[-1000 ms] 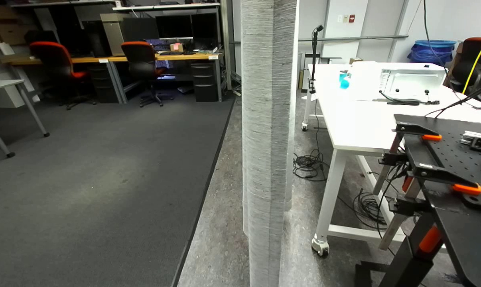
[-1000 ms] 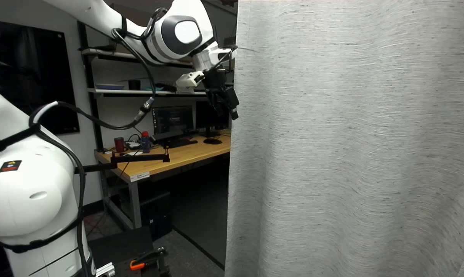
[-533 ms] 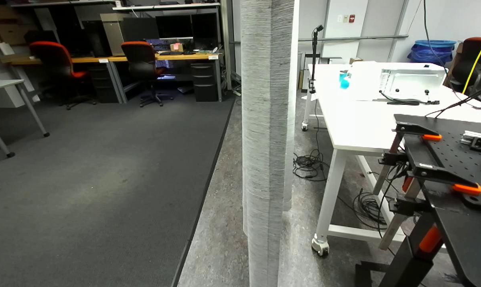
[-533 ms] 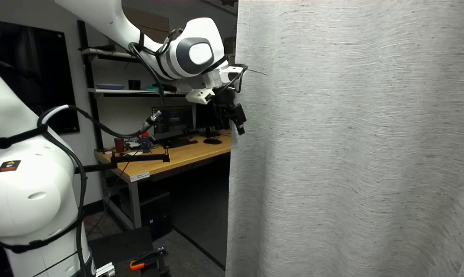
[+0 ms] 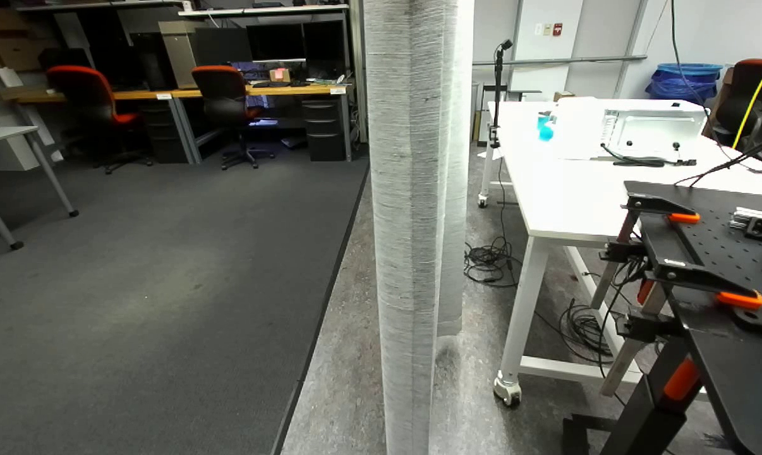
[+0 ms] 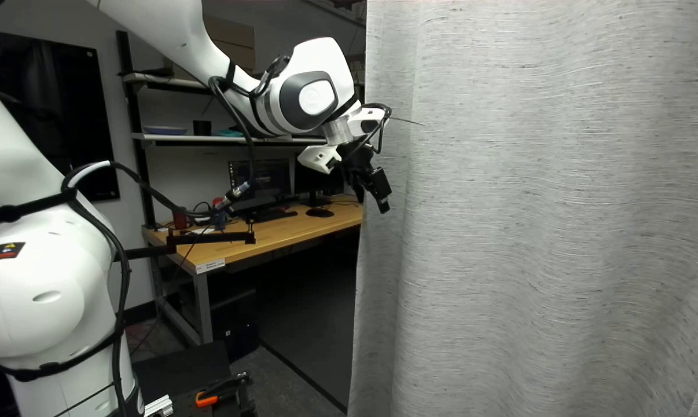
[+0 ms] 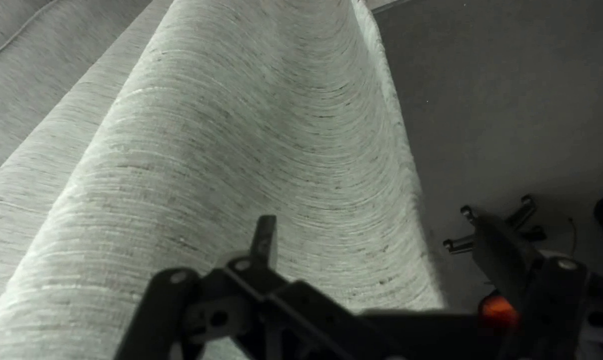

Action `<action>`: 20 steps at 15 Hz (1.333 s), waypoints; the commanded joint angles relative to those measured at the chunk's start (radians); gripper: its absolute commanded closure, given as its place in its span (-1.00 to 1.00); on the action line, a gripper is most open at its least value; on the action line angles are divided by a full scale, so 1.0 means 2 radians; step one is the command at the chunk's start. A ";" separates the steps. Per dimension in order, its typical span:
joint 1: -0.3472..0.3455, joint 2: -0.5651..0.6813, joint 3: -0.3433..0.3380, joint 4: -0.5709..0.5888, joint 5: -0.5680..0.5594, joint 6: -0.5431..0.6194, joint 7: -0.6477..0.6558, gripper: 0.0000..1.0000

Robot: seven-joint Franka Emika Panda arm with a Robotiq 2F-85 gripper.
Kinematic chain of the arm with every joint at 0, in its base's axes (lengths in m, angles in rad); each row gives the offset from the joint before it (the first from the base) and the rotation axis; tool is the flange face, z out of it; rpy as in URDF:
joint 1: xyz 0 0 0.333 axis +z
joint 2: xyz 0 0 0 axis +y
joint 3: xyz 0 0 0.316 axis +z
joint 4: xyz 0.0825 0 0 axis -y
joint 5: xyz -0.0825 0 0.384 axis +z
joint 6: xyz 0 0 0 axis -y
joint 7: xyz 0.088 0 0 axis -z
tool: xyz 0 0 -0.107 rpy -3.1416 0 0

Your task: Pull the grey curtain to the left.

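The grey curtain hangs tall over the right half of an exterior view. It shows nearly edge-on in an exterior view, where the gripper is out of sight. My gripper points down at the curtain's free edge. In the wrist view the gripper is open with its fingers wide apart. One finger lies over the curtain's face. The opposite finger is past the free edge, over dark floor. The edge runs between them, not clamped.
A wooden desk with monitors stands behind the arm. A white table stands beside the curtain, near a black mounting table with orange-handled clamps. Cables lie on the floor. A chair base shows below the gripper.
The gripper has moved down and to the right in an exterior view, to the curtain's edge. The curtain's free edge has shifted slightly to the right there, and its folds have shifted left in an exterior view.
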 commanded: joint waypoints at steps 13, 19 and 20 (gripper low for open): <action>-0.007 0.021 0.015 -0.005 -0.062 0.045 0.020 0.47; -0.004 0.020 0.014 0.000 -0.065 0.042 0.021 1.00; -0.001 0.022 0.013 0.003 -0.060 0.040 0.019 1.00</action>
